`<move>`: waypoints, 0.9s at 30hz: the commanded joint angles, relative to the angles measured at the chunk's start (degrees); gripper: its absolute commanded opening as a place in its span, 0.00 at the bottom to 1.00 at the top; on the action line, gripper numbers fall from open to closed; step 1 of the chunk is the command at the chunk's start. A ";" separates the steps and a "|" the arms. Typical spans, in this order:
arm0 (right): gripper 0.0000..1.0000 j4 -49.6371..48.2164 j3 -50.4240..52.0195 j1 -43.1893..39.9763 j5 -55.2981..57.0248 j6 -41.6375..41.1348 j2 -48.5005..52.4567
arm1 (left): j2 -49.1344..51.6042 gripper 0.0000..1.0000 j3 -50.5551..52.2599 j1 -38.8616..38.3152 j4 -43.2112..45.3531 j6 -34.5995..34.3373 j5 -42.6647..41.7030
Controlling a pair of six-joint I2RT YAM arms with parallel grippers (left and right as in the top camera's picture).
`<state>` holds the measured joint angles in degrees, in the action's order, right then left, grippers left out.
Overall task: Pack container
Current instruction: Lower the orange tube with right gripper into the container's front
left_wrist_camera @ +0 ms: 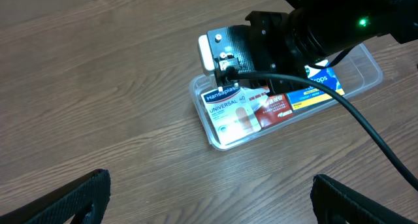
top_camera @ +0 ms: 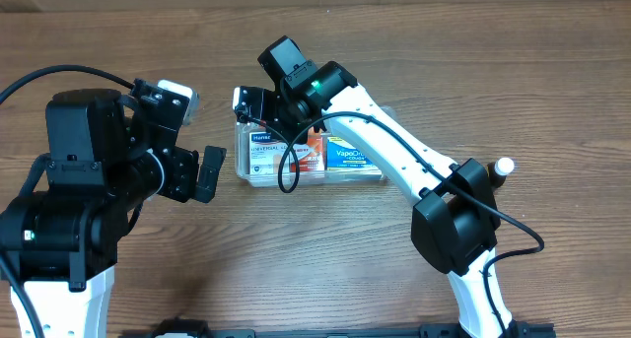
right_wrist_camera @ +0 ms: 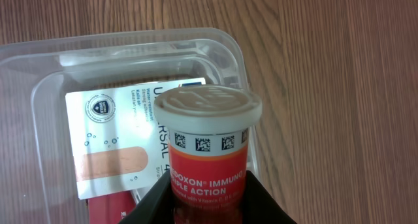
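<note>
I count three boxes lying flat in the container at mid-bench: a plasters box, a red box and a blue box. My right fingers are clenched on an orange vitamin tube held over the plasters end, not yet set down. My left fingers are spread wide and empty beside the tub, and I judge the tube and a small bottle out on the bench are what remains.

The overhead view looks straight down on the whole desk. The left wrist view faces the container obliquely from some way off; the right wrist view looks down close above it. All three share the container
</note>
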<state>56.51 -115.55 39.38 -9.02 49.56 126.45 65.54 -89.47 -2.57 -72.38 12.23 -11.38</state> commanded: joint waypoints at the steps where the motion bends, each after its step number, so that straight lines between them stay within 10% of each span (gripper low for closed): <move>1: 0.22 -0.52 0.11 0.00 -1.53 -0.07 -2.14 | 0.04 1.00 -0.15 0.26 0.20 0.85 -0.63; 6: 0.57 -0.31 0.11 0.00 -1.51 -0.28 -2.14 | 0.04 1.00 -0.13 0.26 0.22 0.85 -0.63; 16: 0.56 4.83 0.02 -0.02 3.17 -6.36 -10.27 | 0.04 1.00 -0.15 0.26 0.22 0.85 -0.63; 27: 0.58 19.30 0.02 -19.74 13.49 -48.37 -31.52 | 0.07 1.00 -0.15 0.26 0.20 0.85 -0.66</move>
<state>73.23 -115.33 25.41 3.44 12.91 99.83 65.54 -89.47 -2.57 -72.40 12.23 -11.38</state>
